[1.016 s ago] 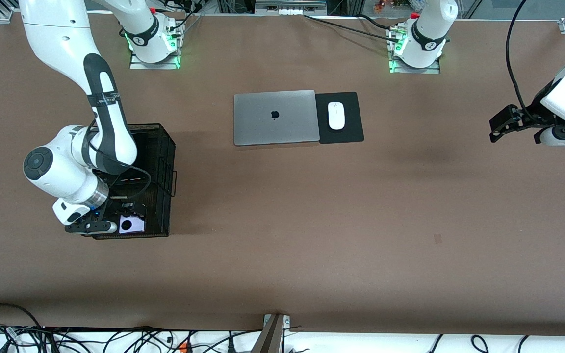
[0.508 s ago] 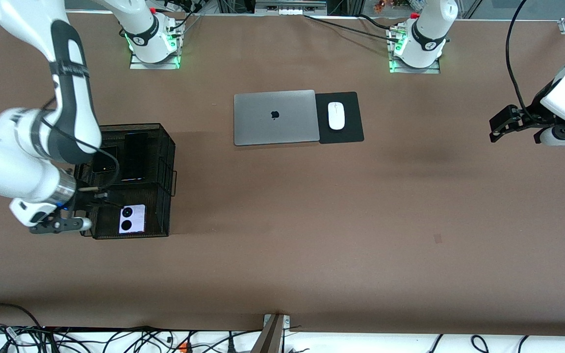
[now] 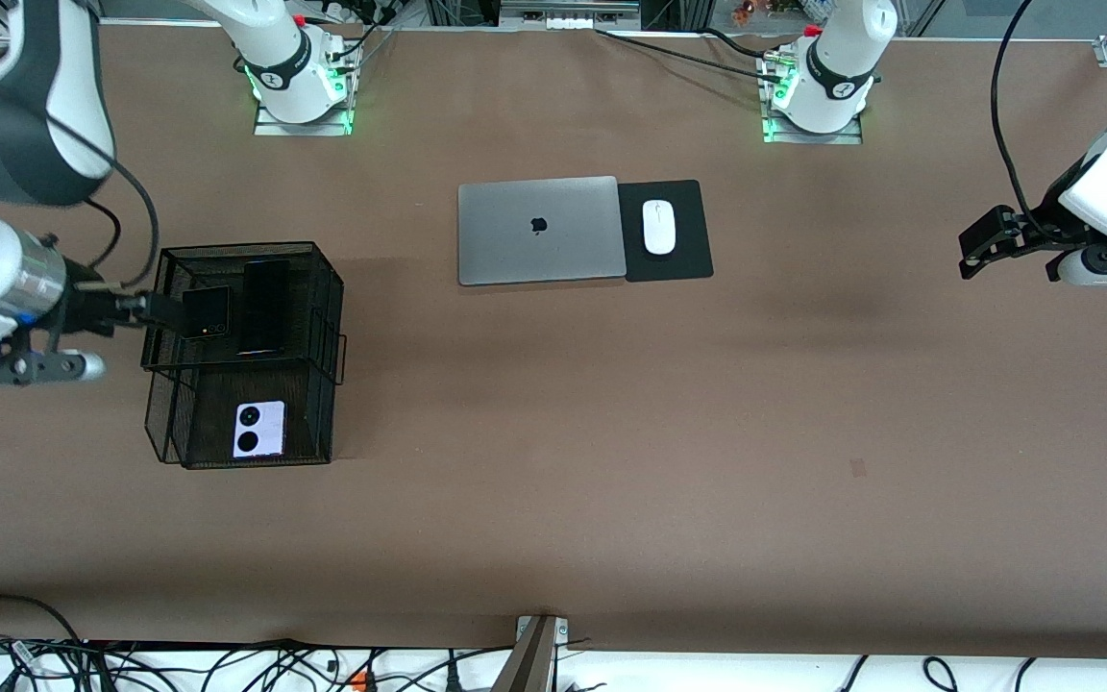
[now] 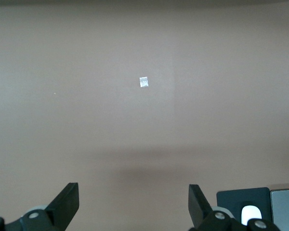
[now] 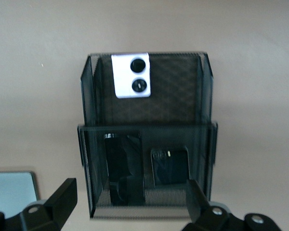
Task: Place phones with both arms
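A black mesh basket (image 3: 327,317) stands toward the right arm's end of the table. Its raised compartment holds the small black flip phone (image 3: 206,312) and the long black slab phone (image 3: 265,306). Its lower compartment, nearer the front camera, holds the lilac-white flip phone (image 3: 258,429). My right gripper (image 3: 158,311) is open and empty, in the air beside the basket's outer wall. The right wrist view shows the gripper (image 5: 130,202) and the lilac phone (image 5: 131,75), slab phone (image 5: 124,168) and black flip phone (image 5: 169,166). My left gripper (image 3: 1007,258) waits open and empty, also in the left wrist view (image 4: 133,204).
A closed grey laptop (image 3: 539,231) lies mid-table beside a black mouse pad (image 3: 683,259) with a white mouse (image 3: 658,227). In the left wrist view the pad's corner (image 4: 231,199) and the mouse (image 4: 249,214) show. A small pale mark (image 4: 143,82) is on the brown table.
My right gripper has come up out of the basket's lower compartment and moved out past the basket's outer wall. The lilac-white phone stays lying there. The left arm has not moved.
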`<action>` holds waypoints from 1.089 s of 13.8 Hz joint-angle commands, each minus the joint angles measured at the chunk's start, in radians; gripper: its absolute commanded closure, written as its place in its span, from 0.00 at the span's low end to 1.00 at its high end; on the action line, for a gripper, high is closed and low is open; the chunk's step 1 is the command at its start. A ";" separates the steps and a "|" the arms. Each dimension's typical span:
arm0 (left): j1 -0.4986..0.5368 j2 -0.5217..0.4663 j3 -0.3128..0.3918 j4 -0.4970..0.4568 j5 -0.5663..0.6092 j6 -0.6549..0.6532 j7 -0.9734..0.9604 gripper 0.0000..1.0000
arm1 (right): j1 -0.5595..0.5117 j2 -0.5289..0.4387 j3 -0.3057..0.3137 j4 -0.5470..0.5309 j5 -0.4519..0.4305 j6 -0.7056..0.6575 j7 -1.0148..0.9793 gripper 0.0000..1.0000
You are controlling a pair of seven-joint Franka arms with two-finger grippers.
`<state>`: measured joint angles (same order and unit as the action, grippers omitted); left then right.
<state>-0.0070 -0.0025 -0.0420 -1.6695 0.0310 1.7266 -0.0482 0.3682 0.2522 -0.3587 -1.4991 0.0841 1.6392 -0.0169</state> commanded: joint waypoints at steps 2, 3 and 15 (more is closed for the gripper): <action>0.002 0.013 -0.006 0.031 0.015 -0.024 0.010 0.00 | -0.153 -0.177 0.190 -0.153 -0.107 -0.007 0.086 0.00; 0.002 0.013 -0.006 0.033 0.015 -0.027 0.010 0.00 | -0.184 -0.195 0.198 -0.164 -0.107 -0.018 0.086 0.00; 0.002 0.013 -0.006 0.033 0.015 -0.027 0.010 0.00 | -0.451 -0.211 0.406 -0.138 -0.125 -0.091 0.035 0.00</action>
<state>-0.0070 -0.0025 -0.0420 -1.6691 0.0310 1.7236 -0.0482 -0.0621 0.0596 0.0257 -1.6392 -0.0143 1.5649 0.0368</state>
